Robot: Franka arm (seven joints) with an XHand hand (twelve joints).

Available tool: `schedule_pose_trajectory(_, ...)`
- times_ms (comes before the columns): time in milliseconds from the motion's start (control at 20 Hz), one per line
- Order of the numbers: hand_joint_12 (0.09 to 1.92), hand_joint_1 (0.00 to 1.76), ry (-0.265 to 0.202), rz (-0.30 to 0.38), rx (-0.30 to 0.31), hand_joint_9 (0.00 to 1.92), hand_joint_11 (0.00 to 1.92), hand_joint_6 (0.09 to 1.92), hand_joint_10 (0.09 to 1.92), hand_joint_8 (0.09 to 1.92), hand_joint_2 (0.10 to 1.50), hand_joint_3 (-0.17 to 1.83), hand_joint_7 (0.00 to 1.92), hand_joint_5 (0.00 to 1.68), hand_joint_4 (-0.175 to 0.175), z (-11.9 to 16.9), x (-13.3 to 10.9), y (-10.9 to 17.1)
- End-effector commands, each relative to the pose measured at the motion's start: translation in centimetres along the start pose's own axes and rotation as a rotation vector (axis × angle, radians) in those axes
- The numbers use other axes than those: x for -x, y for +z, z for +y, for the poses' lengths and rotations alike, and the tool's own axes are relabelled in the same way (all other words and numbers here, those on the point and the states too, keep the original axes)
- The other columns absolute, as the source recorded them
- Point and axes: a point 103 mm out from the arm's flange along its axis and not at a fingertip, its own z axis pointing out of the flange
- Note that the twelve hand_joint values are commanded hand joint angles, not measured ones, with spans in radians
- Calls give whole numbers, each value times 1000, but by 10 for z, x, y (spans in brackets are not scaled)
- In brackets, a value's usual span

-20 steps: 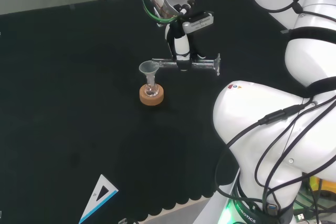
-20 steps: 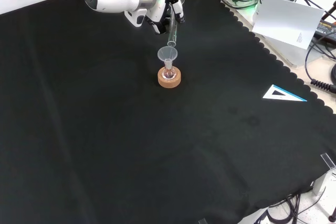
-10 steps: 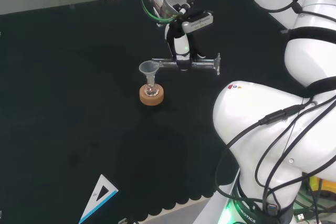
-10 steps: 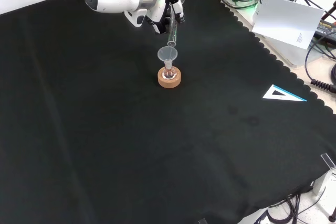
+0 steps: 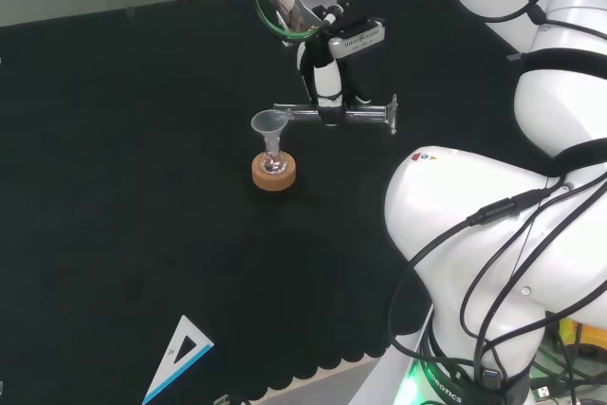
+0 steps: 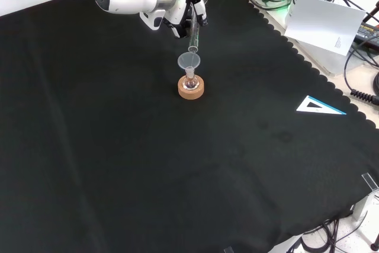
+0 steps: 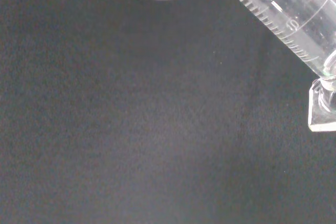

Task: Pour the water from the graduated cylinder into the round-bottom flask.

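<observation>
Lab: graduated cylinder (image 5: 356, 117), flask (image 5: 274, 164), funnel (image 5: 269, 123), black-clothed bench (image 6: 148, 164).

Head camera sits high behind the arm's base, looking past its big white links (image 5: 493, 234) toward the black and white hand (image 5: 327, 82). Front camera faces back, looking down from farther off; both share the hand (image 6: 183, 13). Wrist camera rides close behind the hand, facing black cloth (image 7: 157, 129).

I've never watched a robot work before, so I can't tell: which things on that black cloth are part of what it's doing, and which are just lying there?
Part of the job:
- graduated cylinder, held sideways in the robot hand
- funnel beneath the cylinder's mouth
- round-bottom flask under the funnel
- cork ring the flask stands on

Just lying about:
- triangular ruler near the cloth's edge
</observation>
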Motion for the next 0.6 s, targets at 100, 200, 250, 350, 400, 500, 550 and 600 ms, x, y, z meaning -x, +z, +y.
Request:
schedule_pose_trajectory(100,710,1149,0,-5,13,1554,1313,1012,87,205,1121,-3,1434,983,-146,-2,-1,0)
schedule_pose_trajectory(200,710,1149,-5,-4,19,1554,1314,1011,87,204,1120,-4,1435,984,-145,-2,-1,0)
schedule_pose_trajectory(250,710,1148,-6,-4,20,1554,1315,1011,87,203,1120,-4,1435,984,-144,-1,-1,1)
schedule_pose_trajectory(350,710,1148,-10,-4,24,1554,1315,1010,87,202,1120,-4,1435,985,-143,-3,-1,1)
schedule_pose_trajectory(400,709,1148,-16,-2,32,1554,1315,1009,87,202,1120,-4,1436,985,-142,-3,-1,2)
schedule_pose_trajectory(500,708,1147,-39,10,63,1554,1316,1006,87,199,1119,-4,1436,988,-139,-3,0,4)
schedule_pose_trajectory(550,708,1147,-33,15,78,1554,1317,1004,87,198,1119,-4,1436,989,-137,-3,-2,5)
schedule_pose_trajectory(600,707,1146,-37,22,97,1554,1317,1003,87,197,1118,-5,1437,990,-136,-3,-2,6)
